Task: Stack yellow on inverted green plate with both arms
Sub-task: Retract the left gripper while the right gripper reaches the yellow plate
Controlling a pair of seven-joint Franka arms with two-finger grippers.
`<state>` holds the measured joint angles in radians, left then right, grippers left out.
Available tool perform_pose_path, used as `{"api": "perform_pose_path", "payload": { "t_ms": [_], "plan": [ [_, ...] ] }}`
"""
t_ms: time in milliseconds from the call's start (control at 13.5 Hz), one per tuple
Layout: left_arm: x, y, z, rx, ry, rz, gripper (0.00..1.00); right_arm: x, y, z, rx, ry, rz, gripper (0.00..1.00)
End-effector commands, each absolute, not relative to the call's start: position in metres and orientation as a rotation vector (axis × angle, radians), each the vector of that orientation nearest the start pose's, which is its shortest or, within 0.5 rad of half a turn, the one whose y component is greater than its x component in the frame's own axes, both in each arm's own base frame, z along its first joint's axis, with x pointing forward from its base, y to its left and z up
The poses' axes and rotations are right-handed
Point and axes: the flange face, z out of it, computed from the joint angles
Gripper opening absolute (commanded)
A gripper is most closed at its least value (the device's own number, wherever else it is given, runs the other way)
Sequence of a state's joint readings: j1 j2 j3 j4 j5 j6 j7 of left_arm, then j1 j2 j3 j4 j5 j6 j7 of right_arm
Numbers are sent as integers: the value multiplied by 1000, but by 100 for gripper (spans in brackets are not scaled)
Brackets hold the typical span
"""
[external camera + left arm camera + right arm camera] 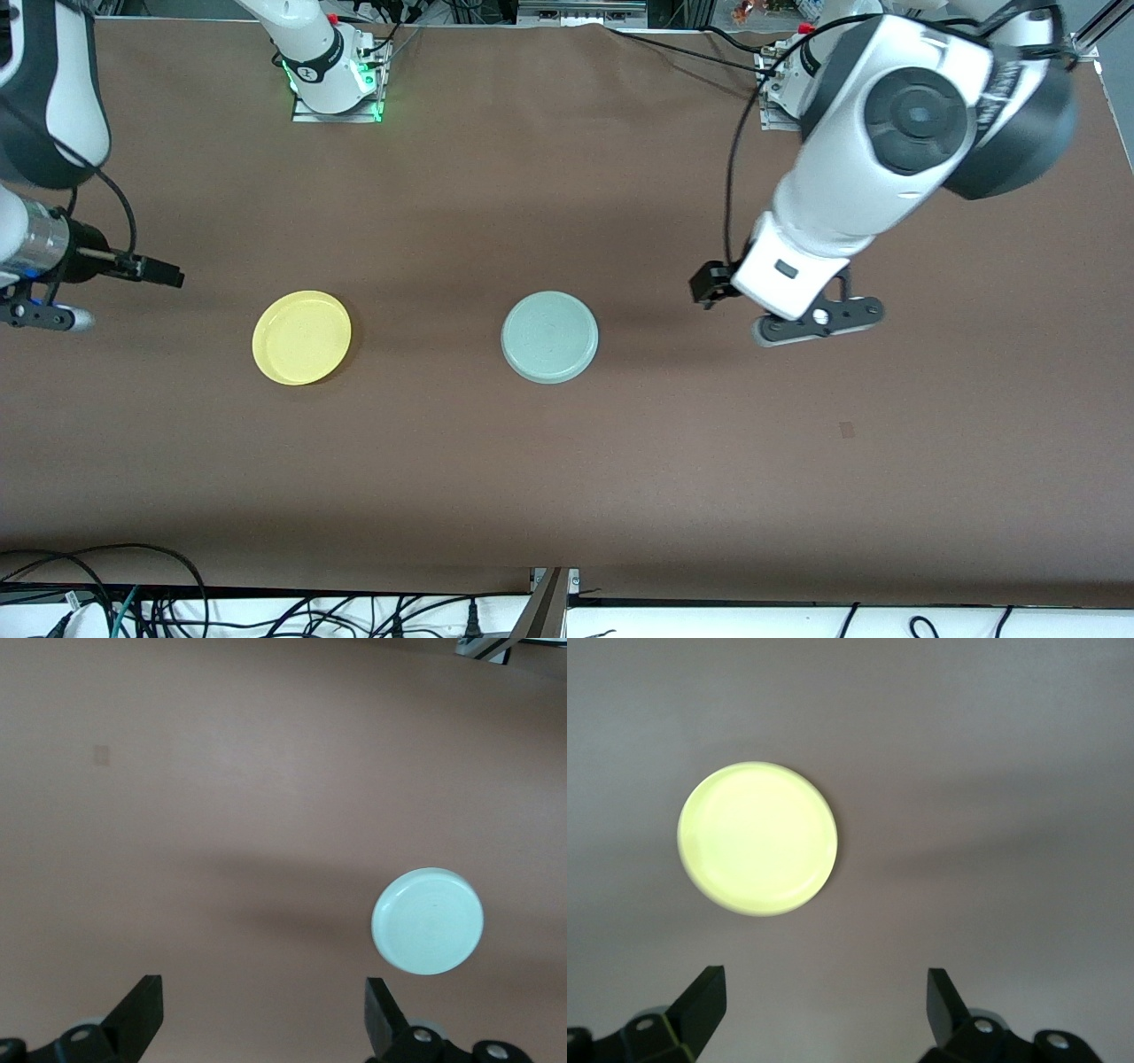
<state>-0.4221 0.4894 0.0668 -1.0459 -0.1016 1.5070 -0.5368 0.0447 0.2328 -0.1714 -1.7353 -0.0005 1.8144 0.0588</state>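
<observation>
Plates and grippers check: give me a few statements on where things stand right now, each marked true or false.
1. The yellow plate lies on the green plate. False: they lie apart on the brown table, the yellow one toward the right arm's end.
2. The green plate lies rim down, flat underside up. True.
3. The left gripper is shut on the green plate. False: it is open, holds nothing, and is over bare table beside that plate.
4. The right gripper is open and holds nothing. True.
5. The yellow plate lies rim up. True.
</observation>
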Motion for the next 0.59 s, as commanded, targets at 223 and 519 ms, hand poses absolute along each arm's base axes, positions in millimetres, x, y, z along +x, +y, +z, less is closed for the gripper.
{"api": "perform_pose_path", "payload": {
  "t_ms": [223,519],
  "plan": [
    [643,-164,583,-3220,-50,143,100,618,-119,304,-2951,263,163,100],
    [647,-114,587,-3211,124,146,100,617,-110,234,-2903,325,164,100]
  ]
}}
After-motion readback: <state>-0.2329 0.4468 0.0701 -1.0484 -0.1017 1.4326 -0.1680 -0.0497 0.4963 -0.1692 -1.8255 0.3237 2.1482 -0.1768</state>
